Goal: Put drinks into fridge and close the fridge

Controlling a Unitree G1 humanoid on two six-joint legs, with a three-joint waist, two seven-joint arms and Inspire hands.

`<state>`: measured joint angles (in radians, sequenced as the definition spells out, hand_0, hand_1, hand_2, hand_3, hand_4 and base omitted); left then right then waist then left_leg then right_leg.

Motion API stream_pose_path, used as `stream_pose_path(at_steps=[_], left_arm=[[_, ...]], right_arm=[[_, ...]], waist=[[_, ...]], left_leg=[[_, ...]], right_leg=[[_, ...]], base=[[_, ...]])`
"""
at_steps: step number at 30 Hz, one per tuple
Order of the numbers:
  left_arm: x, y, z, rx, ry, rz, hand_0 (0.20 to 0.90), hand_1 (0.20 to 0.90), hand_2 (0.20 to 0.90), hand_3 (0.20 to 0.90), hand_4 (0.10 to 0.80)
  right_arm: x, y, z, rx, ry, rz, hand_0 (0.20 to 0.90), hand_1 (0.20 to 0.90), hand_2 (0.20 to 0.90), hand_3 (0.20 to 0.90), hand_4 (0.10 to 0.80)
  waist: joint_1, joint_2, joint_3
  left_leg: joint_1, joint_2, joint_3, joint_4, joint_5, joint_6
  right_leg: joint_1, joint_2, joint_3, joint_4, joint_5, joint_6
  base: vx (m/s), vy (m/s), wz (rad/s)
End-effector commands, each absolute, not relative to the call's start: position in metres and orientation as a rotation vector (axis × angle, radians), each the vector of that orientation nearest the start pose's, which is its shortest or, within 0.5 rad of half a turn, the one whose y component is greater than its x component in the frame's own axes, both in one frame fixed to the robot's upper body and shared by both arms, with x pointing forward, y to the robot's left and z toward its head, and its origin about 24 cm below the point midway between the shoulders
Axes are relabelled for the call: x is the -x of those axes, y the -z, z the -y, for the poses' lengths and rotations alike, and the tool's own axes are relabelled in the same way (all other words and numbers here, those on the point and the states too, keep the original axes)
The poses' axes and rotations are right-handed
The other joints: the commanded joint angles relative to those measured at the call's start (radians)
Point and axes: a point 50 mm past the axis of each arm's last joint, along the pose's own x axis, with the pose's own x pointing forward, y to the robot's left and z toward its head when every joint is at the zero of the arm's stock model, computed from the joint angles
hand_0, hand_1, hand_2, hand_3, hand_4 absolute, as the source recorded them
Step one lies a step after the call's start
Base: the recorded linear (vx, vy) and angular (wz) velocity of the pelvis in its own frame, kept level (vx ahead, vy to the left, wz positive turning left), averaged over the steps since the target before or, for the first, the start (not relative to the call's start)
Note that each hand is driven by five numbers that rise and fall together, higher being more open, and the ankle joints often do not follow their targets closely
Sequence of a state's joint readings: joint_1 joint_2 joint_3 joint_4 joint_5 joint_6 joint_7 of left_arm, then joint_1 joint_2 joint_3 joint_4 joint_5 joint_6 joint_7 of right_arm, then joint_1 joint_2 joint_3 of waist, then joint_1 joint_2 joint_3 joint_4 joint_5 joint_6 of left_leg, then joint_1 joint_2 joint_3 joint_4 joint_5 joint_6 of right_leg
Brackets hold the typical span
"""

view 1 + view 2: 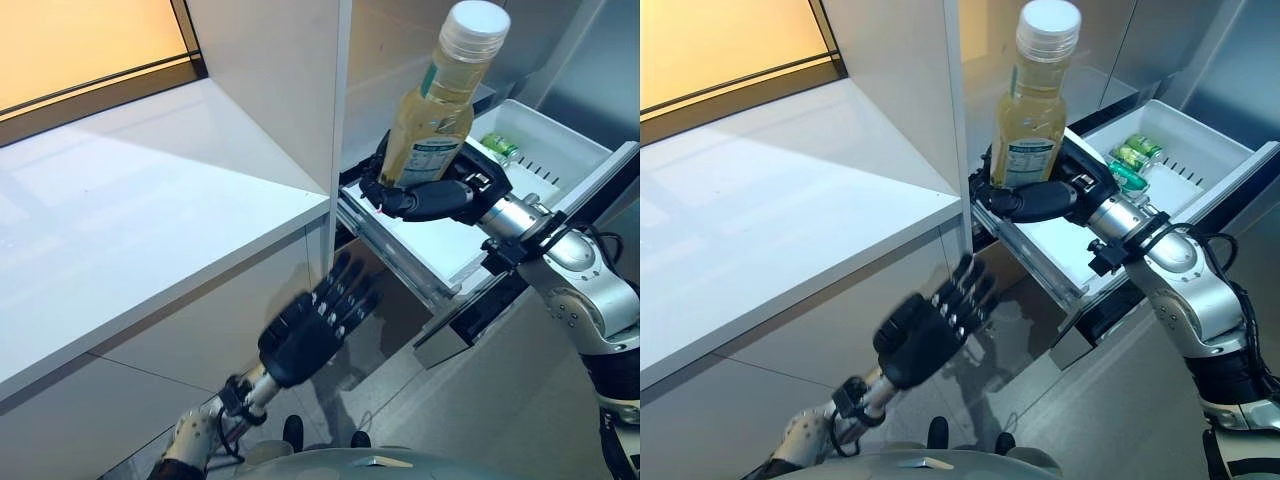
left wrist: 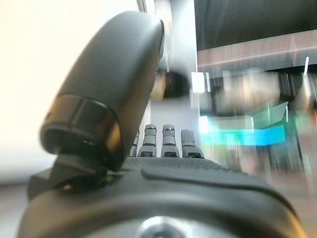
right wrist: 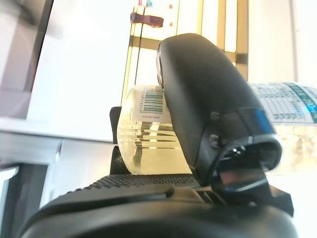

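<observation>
I'm looking into a kitchen. A broad white counter (image 1: pixel 150 220) runs under a window (image 1: pixel 90 45) lit amber. Beside it a fridge drawer (image 1: pixel 560 150) stands pulled out, white inside, with green cans (image 1: pixel 1130 160) lying at its back. Pale cabinet panels (image 1: pixel 180 370) sit below the counter, and grey tiled floor (image 1: pixel 420 400) shows beneath the drawer.

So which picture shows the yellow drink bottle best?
The right eye view: the bottle shows from its cap down to the right hand's grip. The left eye view nearly matches. The right wrist view shows only its lower part; the left wrist view just a small blurred bit.
</observation>
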<state>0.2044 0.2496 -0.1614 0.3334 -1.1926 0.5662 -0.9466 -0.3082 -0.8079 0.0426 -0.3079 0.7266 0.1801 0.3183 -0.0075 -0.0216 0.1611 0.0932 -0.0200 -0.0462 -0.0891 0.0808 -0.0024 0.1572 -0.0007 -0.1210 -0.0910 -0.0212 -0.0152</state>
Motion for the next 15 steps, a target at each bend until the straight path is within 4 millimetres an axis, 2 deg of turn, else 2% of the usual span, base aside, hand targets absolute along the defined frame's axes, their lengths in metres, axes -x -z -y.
stream_pose_path(at_steps=[1, 4, 7, 15], left_arm=[[-0.141, 0.054, -0.137, 1.251, 0.876, -0.429, 0.900, 0.900, 0.900, 0.900, 0.800], [-0.134, 0.073, -0.152, 1.135, 0.703, -0.493, 0.900, 0.900, 0.900, 0.900, 0.800], [-0.126, 0.092, -0.176, 0.886, 0.521, -0.613, 0.900, 0.900, 0.900, 0.900, 0.800], [-0.112, 0.117, -0.204, 0.455, 0.298, -0.729, 0.900, 0.900, 0.900, 0.900, 0.800]], right_arm=[[-0.257, -0.274, 0.213, 0.125, -0.563, 0.672, 0.300, 0.300, 0.300, 0.200, 0.100], [-0.254, -0.264, 0.225, 0.095, -0.544, 0.622, 0.300, 0.300, 0.300, 0.200, 0.100], [-0.248, -0.254, 0.238, 0.091, -0.499, 0.568, 0.300, 0.300, 0.300, 0.200, 0.100], [-0.238, -0.229, 0.266, 0.145, -0.360, 0.454, 0.300, 0.300, 0.300, 0.200, 0.100]], waist=[[0.015, -0.040, -0.117], [0.007, -0.041, -0.117], [-0.006, -0.043, -0.116], [-0.034, -0.045, -0.106]], left_leg=[[0.031, -0.040, 0.022, 0.002, -0.113, 0.030], [0.026, -0.038, 0.029, 0.002, -0.113, 0.028], [0.019, -0.036, 0.039, 0.002, -0.108, 0.027], [0.019, -0.028, 0.075, 0.002, -0.115, 0.028]], right_leg=[[-0.058, -0.021, 0.041, 0.027, 0.065, 0.070], [-0.064, -0.020, 0.044, 0.028, 0.065, 0.072], [-0.075, -0.017, 0.049, 0.030, 0.067, 0.073], [-0.086, -0.006, 0.067, 0.036, 0.059, 0.080]], base=[[0.009, 0.021, -0.05], [0.008, 0.017, -0.07], [0.003, 0.004, -0.02], [0.028, 0.016, -0.08]])
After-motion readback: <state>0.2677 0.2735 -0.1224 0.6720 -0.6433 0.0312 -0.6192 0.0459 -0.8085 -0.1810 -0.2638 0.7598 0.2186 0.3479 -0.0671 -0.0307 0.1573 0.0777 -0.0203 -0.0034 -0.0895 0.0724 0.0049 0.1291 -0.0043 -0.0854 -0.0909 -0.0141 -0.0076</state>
